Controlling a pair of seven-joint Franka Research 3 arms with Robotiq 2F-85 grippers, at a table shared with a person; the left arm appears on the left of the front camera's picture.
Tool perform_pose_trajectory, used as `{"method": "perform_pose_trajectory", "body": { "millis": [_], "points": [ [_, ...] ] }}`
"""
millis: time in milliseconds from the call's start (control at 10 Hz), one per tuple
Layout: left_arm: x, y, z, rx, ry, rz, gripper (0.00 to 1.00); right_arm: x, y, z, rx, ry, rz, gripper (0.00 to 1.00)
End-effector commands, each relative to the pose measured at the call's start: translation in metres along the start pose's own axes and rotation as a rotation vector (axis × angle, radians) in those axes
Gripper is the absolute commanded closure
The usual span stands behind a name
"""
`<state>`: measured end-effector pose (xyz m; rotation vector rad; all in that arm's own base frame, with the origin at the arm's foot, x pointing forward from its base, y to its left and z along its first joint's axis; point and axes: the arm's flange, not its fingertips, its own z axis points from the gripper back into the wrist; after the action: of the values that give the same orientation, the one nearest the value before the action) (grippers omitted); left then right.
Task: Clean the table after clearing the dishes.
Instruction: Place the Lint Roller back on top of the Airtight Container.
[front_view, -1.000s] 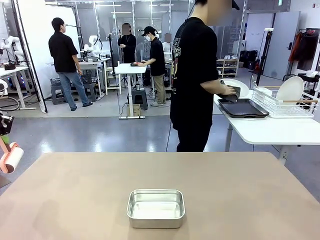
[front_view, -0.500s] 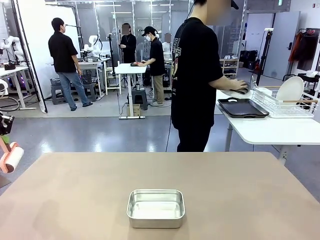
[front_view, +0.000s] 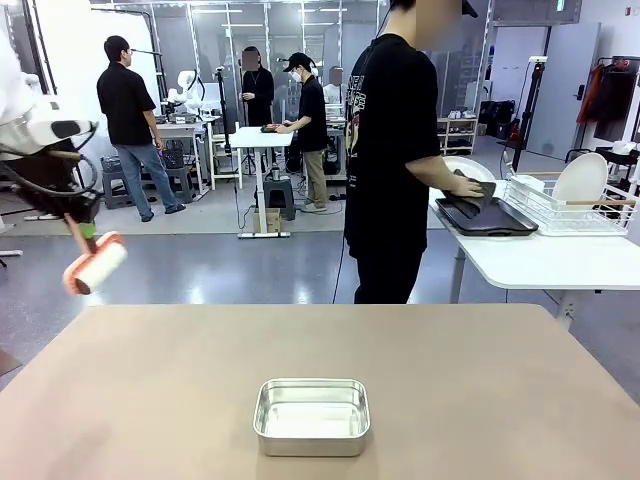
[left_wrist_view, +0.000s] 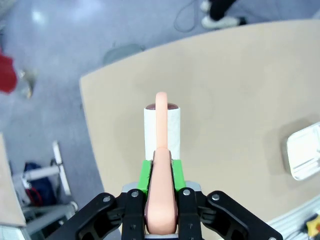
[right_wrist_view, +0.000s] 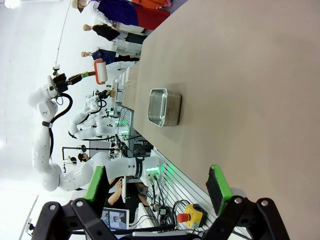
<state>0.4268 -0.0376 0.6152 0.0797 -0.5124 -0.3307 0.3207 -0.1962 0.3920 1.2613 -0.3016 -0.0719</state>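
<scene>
The brownish table (front_view: 470, 380) spreads across the foreground. My left gripper (front_view: 72, 222) hangs above and beyond its far left corner, shut on the pink handle of a lint roller (front_view: 95, 265). From the left wrist, the gripper (left_wrist_view: 161, 200) clamps that handle, with the white roller (left_wrist_view: 161, 132) over the table's corner (left_wrist_view: 225, 100). My right gripper (right_wrist_view: 158, 185) is open with nothing between its fingers, off the table's edge (right_wrist_view: 250, 75). The dishes are on a white side table: a person's hand rests on a dark tray (front_view: 487, 215) beside a white plate (front_view: 470, 168).
A small steel pan (front_view: 311, 415) sits near the table's front middle, also in the wrist views as pan (left_wrist_view: 303, 157) and pan (right_wrist_view: 164, 107). A white dish rack (front_view: 570, 205) holds another plate (front_view: 582, 178). Other people stand far back.
My left arm has swung up and rightward into view, lifting the roller from the left edge. The person's hand has shifted on the tray at the side table.
</scene>
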Motion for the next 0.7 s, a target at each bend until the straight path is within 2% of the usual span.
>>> {"method": "perform_pose_trajectory", "body": {
  "millis": [0, 300, 600],
  "points": [
    [0.010, -0.028, 0.001, -0.094, -0.011, -0.196, 0.79, 0.000, 0.001, 0.000, -0.003, -0.009, 0.003, 0.00],
    [0.024, -0.124, -0.001, -0.220, -0.071, -0.546, 0.79, 0.000, 0.001, 0.000, -0.003, -0.009, 0.003, 0.00],
    [0.016, -0.183, -0.002, -0.301, -0.124, -0.769, 0.79, 0.000, 0.001, 0.000, -0.003, -0.009, 0.003, 0.00]
  ]
}}
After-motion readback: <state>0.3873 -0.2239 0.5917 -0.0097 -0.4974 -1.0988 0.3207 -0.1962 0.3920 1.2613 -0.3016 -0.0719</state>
